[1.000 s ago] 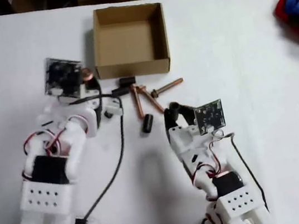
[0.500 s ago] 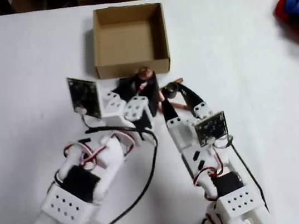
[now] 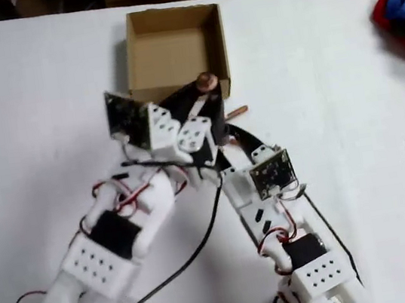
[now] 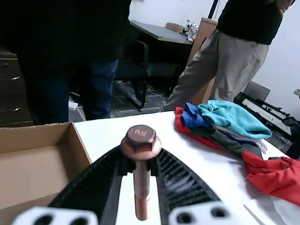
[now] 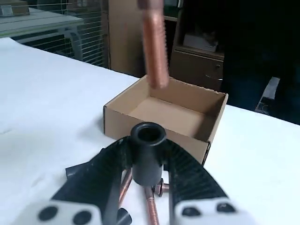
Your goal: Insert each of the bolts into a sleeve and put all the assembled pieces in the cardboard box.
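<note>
My left arm has swung in before the box (image 3: 172, 49) since a second ago. From above, I see my left pincer (image 3: 206, 99) holding a bolt (image 3: 207, 82) head-up near the box's front wall, with a spare bolt (image 3: 236, 112) lying on the surface (image 3: 327, 64). On the left wrist view, that pincer pinches the bolt just under its head. On the right wrist view, my right pincer (image 5: 147, 150) grips a sleeve (image 5: 147, 164) mouth-up. The bolt tip hangs above it, not yet in. I judge nothing is assembled, and the box holds nothing.
</note>
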You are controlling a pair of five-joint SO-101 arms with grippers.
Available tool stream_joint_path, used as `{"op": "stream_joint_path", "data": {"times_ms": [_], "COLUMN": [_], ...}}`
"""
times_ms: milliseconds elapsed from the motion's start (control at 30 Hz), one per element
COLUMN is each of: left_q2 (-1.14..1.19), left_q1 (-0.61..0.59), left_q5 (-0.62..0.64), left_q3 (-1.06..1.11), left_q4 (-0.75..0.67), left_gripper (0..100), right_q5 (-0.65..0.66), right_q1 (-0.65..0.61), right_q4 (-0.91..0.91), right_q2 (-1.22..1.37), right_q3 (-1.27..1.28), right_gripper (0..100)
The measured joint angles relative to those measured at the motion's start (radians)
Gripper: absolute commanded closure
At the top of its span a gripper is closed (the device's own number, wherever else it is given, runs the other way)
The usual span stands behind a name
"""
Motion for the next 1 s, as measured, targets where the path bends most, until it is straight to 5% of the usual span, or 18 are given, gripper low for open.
{"op": "stream_joint_path", "data": {"times_ms": [1000], "left_q2": [0.077], "left_q1": [0.029], "left_q5": [-0.003], "left_q3": [0.157], "left_q4": [0.002], "left_gripper": [97], "right_q5": [0.005], "right_q1": [0.025], "right_q4": [0.005], "right_q2": [0.0], "right_q3": [0.002], "right_gripper": [97.6]}}
